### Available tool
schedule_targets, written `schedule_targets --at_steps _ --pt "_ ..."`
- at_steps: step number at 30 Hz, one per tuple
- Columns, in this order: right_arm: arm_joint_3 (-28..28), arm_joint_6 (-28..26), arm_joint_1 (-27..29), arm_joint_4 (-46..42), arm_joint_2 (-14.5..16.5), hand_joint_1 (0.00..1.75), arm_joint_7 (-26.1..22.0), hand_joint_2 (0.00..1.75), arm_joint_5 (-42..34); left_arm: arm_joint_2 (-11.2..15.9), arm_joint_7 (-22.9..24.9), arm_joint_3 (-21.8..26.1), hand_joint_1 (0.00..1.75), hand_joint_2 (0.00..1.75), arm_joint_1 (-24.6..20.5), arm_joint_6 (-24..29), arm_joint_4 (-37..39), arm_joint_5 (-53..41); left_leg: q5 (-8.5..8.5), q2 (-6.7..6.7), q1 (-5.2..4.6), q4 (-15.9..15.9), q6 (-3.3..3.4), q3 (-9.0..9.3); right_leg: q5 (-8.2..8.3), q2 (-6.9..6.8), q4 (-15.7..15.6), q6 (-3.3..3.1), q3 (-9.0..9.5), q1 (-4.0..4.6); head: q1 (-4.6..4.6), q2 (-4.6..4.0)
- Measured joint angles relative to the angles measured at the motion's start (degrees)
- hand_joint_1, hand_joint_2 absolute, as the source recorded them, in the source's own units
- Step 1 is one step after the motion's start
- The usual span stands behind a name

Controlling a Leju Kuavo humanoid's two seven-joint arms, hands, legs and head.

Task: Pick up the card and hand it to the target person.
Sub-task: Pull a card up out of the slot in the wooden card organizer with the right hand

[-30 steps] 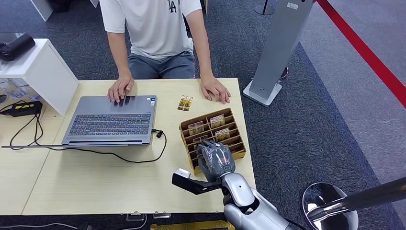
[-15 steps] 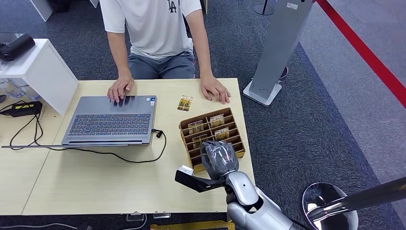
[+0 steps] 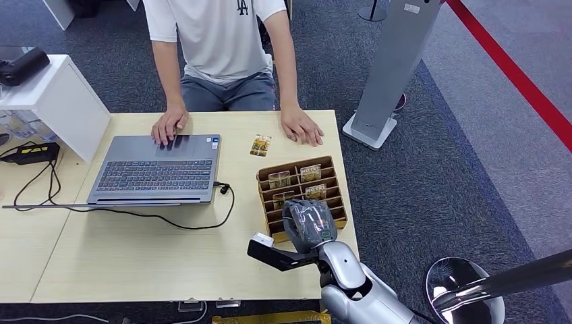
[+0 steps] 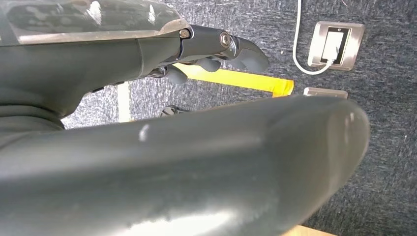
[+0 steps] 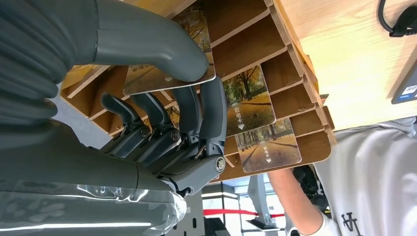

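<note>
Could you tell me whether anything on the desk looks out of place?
One small yellow picture card lies loose and flat on the pale wooden desk, apart from the brown slotted wooden card rack, whose other cards stand in slots.

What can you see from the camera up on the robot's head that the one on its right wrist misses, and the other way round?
Head view alone: the laptop's keyboard, the loose card lying on the table, and the person's hands resting on it.

Right wrist view alone: the right robot hand pinching a card between thumb and finger at the holder, plus the tree pictures on the cards.

Both: the wooden card holder with cards standing in its slots, the right robot hand, and the person in the white shirt.
</note>
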Motion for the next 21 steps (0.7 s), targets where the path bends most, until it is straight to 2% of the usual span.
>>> schedule_targets --at_steps 8,12,16,21 --pt "-2.43 -0.77 -1.10 -20.18 -6.01 1.66 2.16 1.75 3.65 -0.17 -0.03 0.67 0.00 0.00 0.04 0.17 0.05 0.85 -0.05 -0.02 -0.04 0.17 0.02 -0.19 -0.05 -0.02 0.17 0.03 -0.18 -0.04 0.00 0.00" --pt "-2.96 -5.50 -0.95 -28.02 -7.74 1.66 1.54 1.75 7.73 -0.41 0.01 0.54 0.00 0.00 0.07 0.07 0.02 0.83 -0.04 -0.05 -0.05 0.19 0.02 -0.21 -0.06 -0.05 0.19 0.02 -0.20 -0.05 0.00 0.00" --pt "-2.66 -9.38 -0.74 -29.00 -7.49 1.66 -0.53 1.75 10.60 -0.62 0.05 0.22 0.00 0.00 0.05 -0.01 0.01 0.59 -0.04 -0.06 -0.04 0.13 0.01 -0.13 -0.06 -0.06 0.13 0.01 -0.12 -0.04 0.00 0.00" --pt "-1.90 -16.04 -1.09 -22.40 -5.57 1.66 -3.33 1.75 13.84 -0.72 0.00 -0.20 0.00 0.00 0.03 -0.19 0.03 0.23 0.00 0.01 -0.02 0.00 0.01 0.02 0.01 0.02 -0.01 0.00 0.01 -0.02 0.00 0.00"
